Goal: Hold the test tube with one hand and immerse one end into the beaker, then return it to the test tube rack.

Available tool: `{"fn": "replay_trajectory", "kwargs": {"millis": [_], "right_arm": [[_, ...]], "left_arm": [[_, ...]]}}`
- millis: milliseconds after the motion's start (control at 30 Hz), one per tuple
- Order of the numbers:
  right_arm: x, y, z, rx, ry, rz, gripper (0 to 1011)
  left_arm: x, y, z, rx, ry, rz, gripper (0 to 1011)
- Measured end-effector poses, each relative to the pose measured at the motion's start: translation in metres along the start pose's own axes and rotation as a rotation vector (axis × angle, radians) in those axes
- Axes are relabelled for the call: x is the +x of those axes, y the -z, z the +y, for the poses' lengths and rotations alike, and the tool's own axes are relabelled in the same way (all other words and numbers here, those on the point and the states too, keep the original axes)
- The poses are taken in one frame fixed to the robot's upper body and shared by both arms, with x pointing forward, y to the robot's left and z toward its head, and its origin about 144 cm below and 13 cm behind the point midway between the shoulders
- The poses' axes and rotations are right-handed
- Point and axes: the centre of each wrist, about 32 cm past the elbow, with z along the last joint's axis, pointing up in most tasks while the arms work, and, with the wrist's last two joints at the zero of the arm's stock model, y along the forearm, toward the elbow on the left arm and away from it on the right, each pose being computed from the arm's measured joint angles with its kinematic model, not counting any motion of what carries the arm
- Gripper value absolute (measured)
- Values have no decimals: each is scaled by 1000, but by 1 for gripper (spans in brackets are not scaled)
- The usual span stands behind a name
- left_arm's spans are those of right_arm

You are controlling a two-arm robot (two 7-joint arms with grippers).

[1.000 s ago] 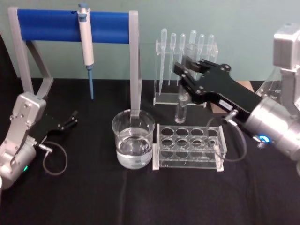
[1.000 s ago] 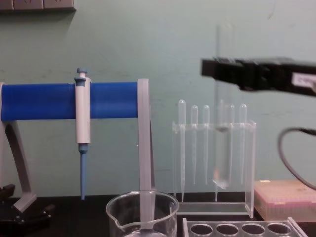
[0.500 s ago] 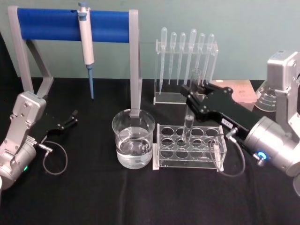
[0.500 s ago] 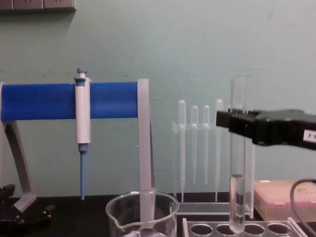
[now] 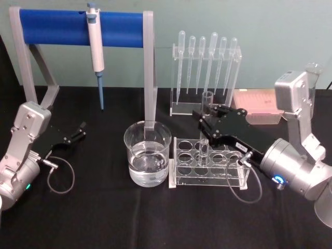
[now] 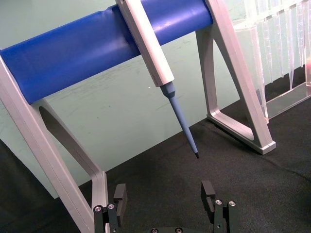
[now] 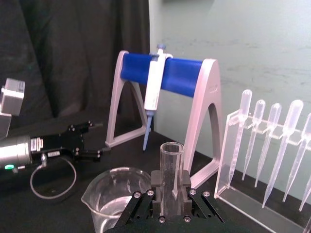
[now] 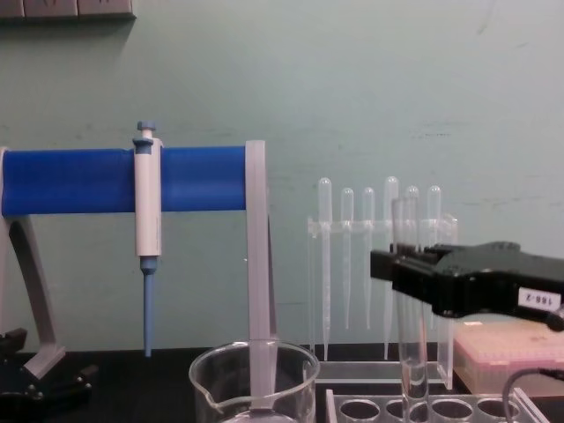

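The test tube (image 5: 207,101) stands upright with my right gripper (image 5: 206,115) shut on its upper part. Its round bottom sits down in a back hole of the clear tube rack (image 5: 210,176). In the chest view the test tube (image 8: 411,357) passes down through the black right gripper (image 8: 407,269) into the rack. The right wrist view shows the open rim of the test tube (image 7: 171,160) between the fingers (image 7: 156,187). The beaker (image 5: 147,153), partly filled with clear liquid, stands just left of the rack. My left gripper (image 6: 164,194) rests open on the black cloth at the far left.
A blue-bar stand (image 5: 78,28) holding a white-and-blue pipettor (image 5: 94,46) stands behind the beaker. A clear holder of thin plastic pipettes (image 5: 205,62) is behind the rack. A pink tip box (image 5: 257,111) sits at the back right.
My right gripper has come down and toward me with the test tube, from in front of the pipette holder to the rack. The tube's bottom now sits in a rack hole. The left arm has not moved.
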Motion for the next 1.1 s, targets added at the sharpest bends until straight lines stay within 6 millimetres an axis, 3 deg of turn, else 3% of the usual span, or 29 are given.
{"fn": "replay_trajectory", "kwargs": {"millis": [733,933,1100], "right_arm": [[0,21,14,-114,-52,-80,228],[-3,20,13,-137,-54,-94,384],[-8,16,-5,-178,-31,-90,543]], "left_arm": [[0,0,0,0,0,0,1000],[0,0,0,0,0,0,1000],[0,0,0,0,0,0,1000]]}}
